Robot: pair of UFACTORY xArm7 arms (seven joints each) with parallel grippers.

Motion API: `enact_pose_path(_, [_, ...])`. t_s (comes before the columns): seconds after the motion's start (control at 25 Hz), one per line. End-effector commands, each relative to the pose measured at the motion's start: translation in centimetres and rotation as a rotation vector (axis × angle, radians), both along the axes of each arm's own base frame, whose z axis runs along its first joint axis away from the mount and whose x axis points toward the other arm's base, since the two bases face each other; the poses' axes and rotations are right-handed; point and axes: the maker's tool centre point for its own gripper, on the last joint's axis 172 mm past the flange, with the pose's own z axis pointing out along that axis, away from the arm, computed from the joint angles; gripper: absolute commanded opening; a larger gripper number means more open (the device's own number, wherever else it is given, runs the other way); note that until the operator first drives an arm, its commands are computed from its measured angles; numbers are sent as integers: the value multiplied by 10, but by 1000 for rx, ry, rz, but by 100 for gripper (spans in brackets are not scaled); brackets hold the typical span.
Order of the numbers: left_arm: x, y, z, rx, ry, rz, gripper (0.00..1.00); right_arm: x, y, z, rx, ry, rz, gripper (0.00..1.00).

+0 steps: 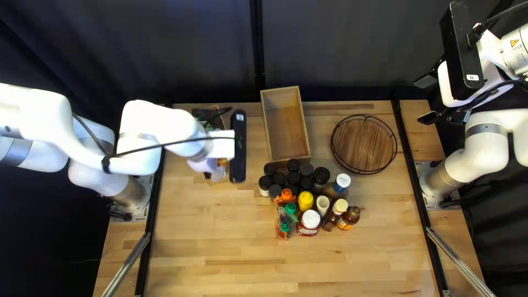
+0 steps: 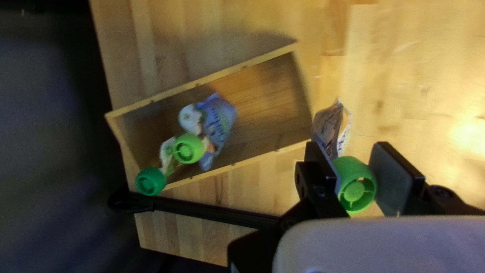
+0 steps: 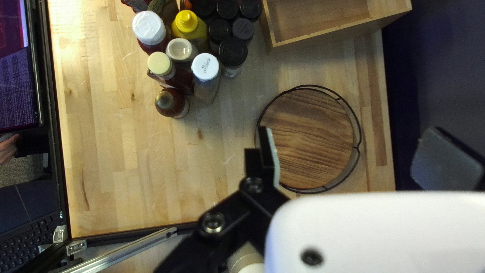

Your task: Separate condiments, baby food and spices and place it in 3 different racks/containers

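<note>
Black-lidded jars (image 1: pixel 293 179) crowd the middle of the table (image 1: pixel 220 242) in the top left view, with the yellow squeeze bottle (image 1: pixel 305 200), a white-lidded bottle (image 1: pixel 310 220) and other condiments packed on their near side. A pale wooden box (image 1: pixel 286 126) sits by the table's far edge, just behind the jars. Toward the far right corner lies a round wooden tray (image 1: pixel 363 144) with a wire rim. My eye finds the left gripper (image 1: pixel 204 164) over toward the far left corner, and the right gripper (image 1: pixel 427 99) out past the far right corner, fingers spread.

In the left wrist view, the left gripper has both fingers closed on the green cap of a pouch (image 2: pixel 331 124). That pouch is beside a second wooden box (image 2: pixel 262 88), outside its short end wall. Inside, a blue pouch (image 2: pixel 218 121) and one with a darker green cap (image 2: pixel 151 181) lie toward one end.

The right wrist view shows the right gripper wide open with nothing between its fingers, one finger over the tray's rim. Somebody's hand (image 3: pixel 7 148) rests beyond the table's near edge.
</note>
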Motion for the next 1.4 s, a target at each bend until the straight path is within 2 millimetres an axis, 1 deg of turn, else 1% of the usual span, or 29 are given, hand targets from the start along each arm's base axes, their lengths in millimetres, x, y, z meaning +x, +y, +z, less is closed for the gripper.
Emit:
enact_pose_path(0.04, [-6, 23, -17, 40, -3, 63, 0, 0, 0, 0, 0, 0, 0, 100])
enact_pose_path(0.4, [-22, 66, -42, 199, 5, 186, 0, 0, 0, 0, 0, 0, 0, 100])
enact_pose_path(0.56, [-29, 82, -45, 259, -4, 220, 0, 0, 0, 0, 0, 0, 0, 100])
enact_pose_path(0.68, [-31, 85, -43, 295, -17, 225, 0, 0, 0, 0, 0, 0, 0, 100])
enact_pose_path(0.8, [-29, 78, -42, 302, -24, 216, 0, 0, 0, 0, 0, 0, 0, 100])
enact_pose_path(0.84, [-29, 75, -41, 298, -25, 214, 26, 0, 0, 0, 0, 0, 0, 100])
enact_pose_path(0.88, [-28, 70, -41, 281, -27, 207, 67, 0, 0, 0, 0, 0, 0, 100])
enact_pose_path(0.92, [-27, 66, -40, 267, -28, 202, 98, 0, 0, 0, 0, 0, 0, 100])
enact_pose_path(0.96, [-26, 63, -39, 255, -28, 198, 100, 0, 0, 0, 0, 0, 0, 100])
enact_pose_path(1.0, [-24, 55, -37, 230, -30, 190, 100, 0, 0, 0, 0, 0, 0, 100])
enact_pose_path(1.16, [-18, 41, -30, 175, -34, 165, 100, 0, 0, 0, 0, 0, 0, 100])
enact_pose_path(1.24, [-12, 27, -20, 125, -40, 142, 100, 0, 0, 0, 0, 0, 0, 100])
enact_pose_path(1.28, [-8, 18, -13, 83, -46, 117, 100, 0, 0, 0, 0, 0, 0, 100])
enact_pose_path(1.4, [13, -18, 6, -45, -61, 17, 100, 0, 0, 0, 0, 0, 0, 100])
